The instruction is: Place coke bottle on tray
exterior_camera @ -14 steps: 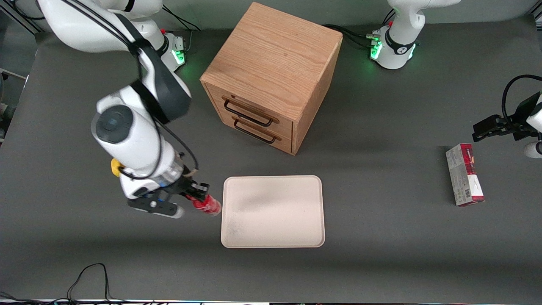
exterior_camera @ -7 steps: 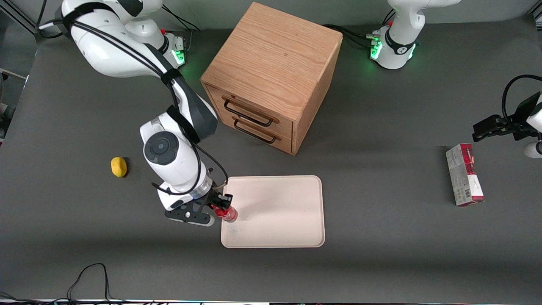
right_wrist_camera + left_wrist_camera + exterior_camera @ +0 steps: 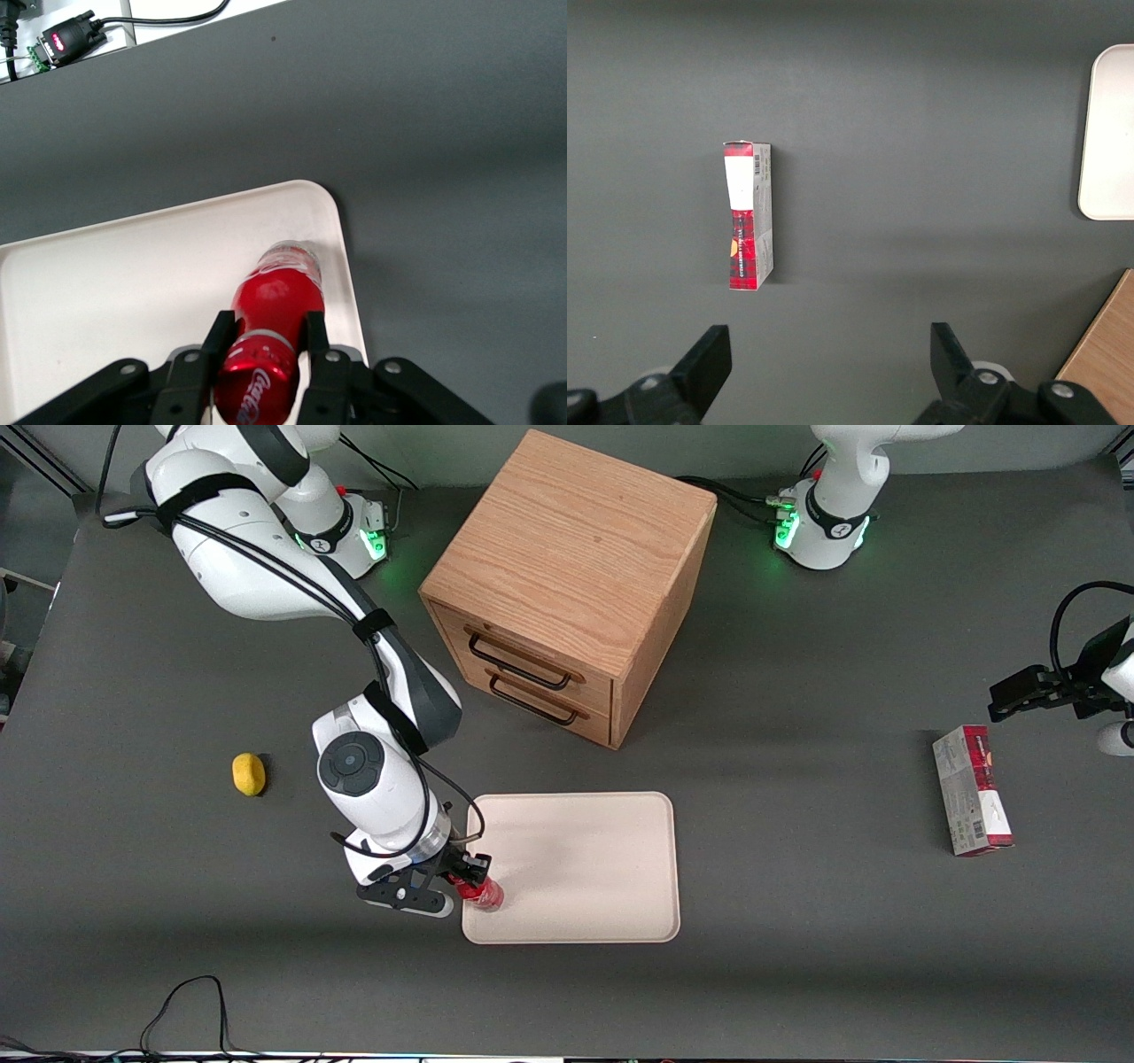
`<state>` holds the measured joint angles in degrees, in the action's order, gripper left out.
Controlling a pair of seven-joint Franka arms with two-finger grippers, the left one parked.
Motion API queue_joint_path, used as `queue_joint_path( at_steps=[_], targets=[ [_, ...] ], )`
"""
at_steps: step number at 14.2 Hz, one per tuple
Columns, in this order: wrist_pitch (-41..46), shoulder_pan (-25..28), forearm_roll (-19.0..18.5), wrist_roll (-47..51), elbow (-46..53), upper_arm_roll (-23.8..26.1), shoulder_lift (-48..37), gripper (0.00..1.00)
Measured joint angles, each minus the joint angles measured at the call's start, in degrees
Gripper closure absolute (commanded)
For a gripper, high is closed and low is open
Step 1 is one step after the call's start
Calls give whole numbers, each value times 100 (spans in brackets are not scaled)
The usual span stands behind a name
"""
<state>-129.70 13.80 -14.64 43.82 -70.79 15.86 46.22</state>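
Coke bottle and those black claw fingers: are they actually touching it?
Touching. In the right wrist view the gripper has one finger pressed against each side of the coke bottle, over the tray.

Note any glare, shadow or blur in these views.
Front view: a soft arm shadow crosses the tray; sharp overall. Right wrist view: the hand, shut on the coke bottle over the tray's corner; highlights gloss the bottle. Left wrist view: even light, no glare.
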Motion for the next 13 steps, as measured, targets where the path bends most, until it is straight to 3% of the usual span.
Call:
queue_joint_path(
  at_steps=[2, 6, 9, 11, 13],
  targets=[
    [-96, 8, -221, 17, 27, 1, -1, 0],
    [-185, 20, -304, 46, 51, 0, -17, 0],
    [385, 14, -326, -45, 132, -4, -243, 0],
    [947, 9, -169, -341, 120, -89, -614, 0],
    [1384, 15, 333, -999, -118, -471, -1212, 0]
  ],
)
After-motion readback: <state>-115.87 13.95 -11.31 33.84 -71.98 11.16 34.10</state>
